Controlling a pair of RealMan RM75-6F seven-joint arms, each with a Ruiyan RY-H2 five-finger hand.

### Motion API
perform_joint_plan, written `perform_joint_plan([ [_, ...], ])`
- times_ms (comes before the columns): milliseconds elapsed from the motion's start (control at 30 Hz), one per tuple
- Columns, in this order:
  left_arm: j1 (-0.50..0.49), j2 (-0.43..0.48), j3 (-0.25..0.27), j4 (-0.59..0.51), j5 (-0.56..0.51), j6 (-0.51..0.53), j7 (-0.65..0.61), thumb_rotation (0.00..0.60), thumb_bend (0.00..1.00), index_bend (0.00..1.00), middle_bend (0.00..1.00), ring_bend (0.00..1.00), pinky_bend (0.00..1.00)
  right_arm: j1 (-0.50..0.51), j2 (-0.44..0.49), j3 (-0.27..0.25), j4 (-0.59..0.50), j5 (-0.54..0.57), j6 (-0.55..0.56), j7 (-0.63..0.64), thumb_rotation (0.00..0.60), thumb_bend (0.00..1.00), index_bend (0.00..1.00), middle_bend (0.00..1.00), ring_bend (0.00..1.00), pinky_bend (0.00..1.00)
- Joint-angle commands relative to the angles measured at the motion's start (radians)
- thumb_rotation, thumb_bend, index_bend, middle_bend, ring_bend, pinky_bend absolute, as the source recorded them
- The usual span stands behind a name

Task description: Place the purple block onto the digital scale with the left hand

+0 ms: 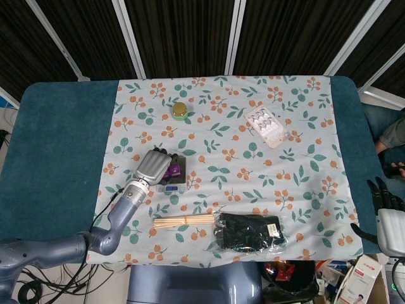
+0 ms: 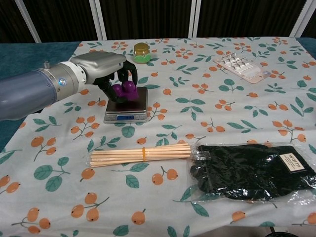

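My left hand (image 2: pixel 109 69) grips the purple block (image 2: pixel 123 91) and holds it over the metal platform of the digital scale (image 2: pixel 133 111); whether the block touches the platform I cannot tell. In the head view the left hand (image 1: pixel 154 166) covers the left half of the scale (image 1: pixel 178 179), and the purple block (image 1: pixel 171 171) shows under its fingers. My right hand (image 1: pixel 386 212) hangs off the table's right edge at the lower right, fingers spread and holding nothing.
A bundle of wooden sticks (image 2: pixel 140 154) lies in front of the scale. Black gloves in a clear bag (image 2: pixel 252 170) sit at the front right. A small green-and-yellow jar (image 2: pixel 141 52) and a blister pack (image 2: pixel 240 65) lie at the back.
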Motion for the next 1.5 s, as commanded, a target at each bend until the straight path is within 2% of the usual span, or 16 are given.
perform_joint_plan([
  [33, -0.006, 0.001, 0.008, 0.004, -0.031, -0.008, 0.051, 0.600, 0.26, 0.31, 0.41, 0.26, 0.30, 0.000, 0.000, 0.000, 0.000, 0.000, 0.000, -0.001, 0.600, 0.06, 0.05, 0.01, 0.17, 0.19],
  [167, -0.008, 0.012, 0.004, -0.031, -0.063, -0.014, 0.074, 0.600, 0.14, 0.19, 0.19, 0.12, 0.24, 0.000, 0.000, 0.001, 0.000, 0.001, 0.002, -0.002, 0.600, 0.06, 0.05, 0.01, 0.17, 0.19],
  [267, -0.006, 0.028, 0.006, -0.060, -0.054, 0.003, 0.087, 0.600, 0.13, 0.17, 0.14, 0.06, 0.22, 0.000, -0.001, 0.002, 0.000, 0.003, 0.002, -0.002, 0.600, 0.06, 0.05, 0.01, 0.17, 0.19],
  [433, 0.013, 0.094, -0.006, -0.198, -0.049, 0.040, 0.080, 0.600, 0.13, 0.16, 0.14, 0.05, 0.19, 0.001, -0.002, 0.002, 0.002, 0.000, 0.002, -0.001, 0.600, 0.06, 0.05, 0.01, 0.17, 0.19],
  [633, 0.083, 0.227, -0.009, -0.410, 0.002, 0.197, 0.106, 0.600, 0.13, 0.17, 0.15, 0.05, 0.19, 0.000, -0.002, 0.004, 0.005, 0.002, 0.004, -0.002, 0.600, 0.06, 0.05, 0.01, 0.17, 0.19],
  [767, 0.192, 0.397, 0.030, -0.592, 0.071, 0.317, 0.076, 0.600, 0.13, 0.17, 0.15, 0.05, 0.18, 0.001, -0.005, 0.004, 0.005, 0.000, 0.006, -0.007, 0.600, 0.06, 0.05, 0.01, 0.17, 0.19],
  [867, 0.275, 0.480, 0.075, -0.631, 0.146, 0.414, 0.048, 0.600, 0.13, 0.17, 0.15, 0.05, 0.15, 0.001, -0.007, 0.004, 0.005, -0.001, 0.009, -0.012, 0.600, 0.06, 0.05, 0.01, 0.17, 0.19],
  [967, 0.378, 0.552, 0.131, -0.627, 0.223, 0.511, -0.040, 0.600, 0.12, 0.17, 0.13, 0.04, 0.11, 0.001, -0.007, 0.005, 0.005, -0.002, 0.010, -0.016, 0.600, 0.06, 0.05, 0.01, 0.17, 0.19],
  [1100, 0.494, 0.609, 0.192, -0.537, 0.293, 0.601, -0.165, 0.600, 0.10, 0.17, 0.12, 0.02, 0.06, 0.000, -0.008, 0.005, 0.002, -0.005, 0.017, -0.026, 0.600, 0.06, 0.05, 0.01, 0.17, 0.19],
  [1333, 0.639, 0.597, 0.247, -0.349, 0.357, 0.672, -0.417, 0.600, 0.10, 0.17, 0.12, 0.02, 0.04, -0.002, -0.012, 0.003, -0.002, -0.013, 0.027, -0.044, 0.600, 0.06, 0.05, 0.01, 0.17, 0.19],
  [1500, 0.688, 0.580, 0.262, -0.290, 0.395, 0.702, -0.491, 0.600, 0.10, 0.18, 0.13, 0.02, 0.03, -0.003, -0.012, 0.005, -0.001, -0.010, 0.028, -0.042, 0.600, 0.06, 0.05, 0.01, 0.17, 0.19],
])
